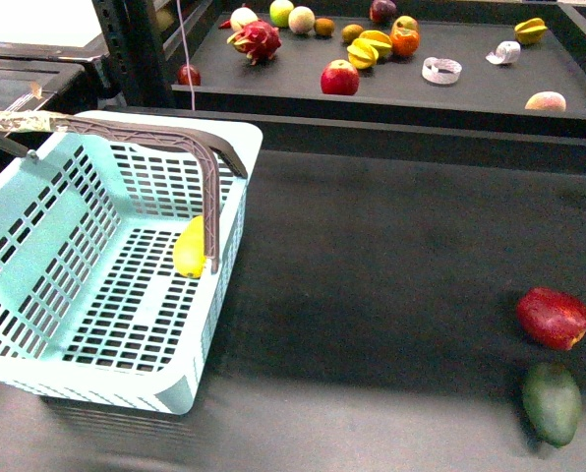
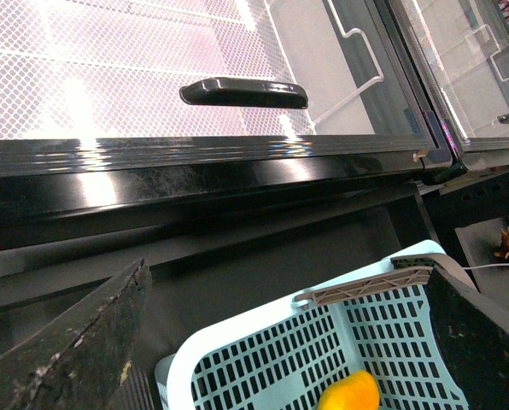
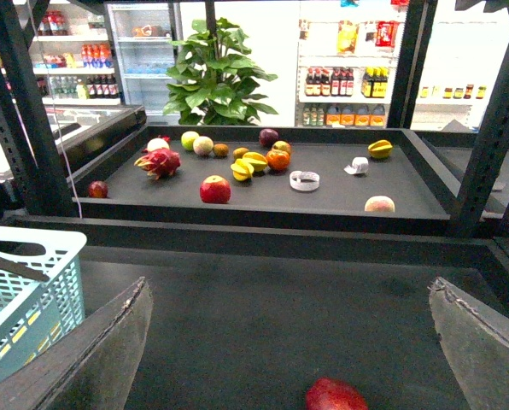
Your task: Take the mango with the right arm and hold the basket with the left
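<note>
The pale turquoise basket (image 1: 116, 383) stands on the dark table at the left, one grey-brown handle (image 1: 209, 187) swung up over it. The yellow-orange mango (image 1: 190, 248) lies inside on the slotted floor, against the right wall under that handle. Neither arm shows in the front view. In the left wrist view my left gripper (image 2: 284, 273) is open above a corner of the basket (image 2: 226, 333), with the mango (image 2: 350, 395) below it. In the right wrist view my right gripper (image 3: 289, 286) is open over bare table, and the basket (image 3: 67, 248) is off to one side.
A dark red fruit (image 1: 554, 318) and a dark green oval fruit (image 1: 553, 401) lie on the table at the right; the red fruit (image 3: 334, 395) lies well below and ahead of the right jaws. A raised shelf (image 1: 470, 93) behind holds several fruits. A glass-lidded case (image 2: 237, 92) stands beyond the basket.
</note>
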`<state>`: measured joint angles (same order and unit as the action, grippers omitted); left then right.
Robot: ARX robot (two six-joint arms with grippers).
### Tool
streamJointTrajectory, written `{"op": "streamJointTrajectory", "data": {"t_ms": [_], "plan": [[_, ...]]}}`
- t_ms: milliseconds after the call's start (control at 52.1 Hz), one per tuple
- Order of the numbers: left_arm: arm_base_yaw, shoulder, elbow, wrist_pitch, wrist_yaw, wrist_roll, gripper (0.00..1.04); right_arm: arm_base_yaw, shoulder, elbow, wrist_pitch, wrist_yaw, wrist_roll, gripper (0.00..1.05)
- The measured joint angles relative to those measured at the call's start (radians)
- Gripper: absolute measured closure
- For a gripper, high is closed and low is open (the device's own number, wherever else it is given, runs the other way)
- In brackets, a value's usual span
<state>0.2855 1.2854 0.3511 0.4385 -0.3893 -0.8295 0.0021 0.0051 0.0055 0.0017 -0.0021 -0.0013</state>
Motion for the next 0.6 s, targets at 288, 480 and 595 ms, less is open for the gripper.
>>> {"op": "streamJointTrajectory", "data": {"t_ms": [288, 480, 595], "plan": [[-0.01, -0.072, -0.214, 0.621, 0.659, 0.678, 0.53, -0.001, 0.0, 0.0, 0.0, -0.004, 0.0, 0.08], [-0.093, -0.266, -0.288, 0.496, 0.584, 0.798, 0.91, -0.001, -0.001, 0.0, 0.0, 0.0, 0.0, 0.08], [-0.124, -0.366, -0.308, 0.423, 0.539, 0.81, 1.03, -0.001, -0.001, 0.0, 0.0, 0.0, 0.0, 0.08]]}}
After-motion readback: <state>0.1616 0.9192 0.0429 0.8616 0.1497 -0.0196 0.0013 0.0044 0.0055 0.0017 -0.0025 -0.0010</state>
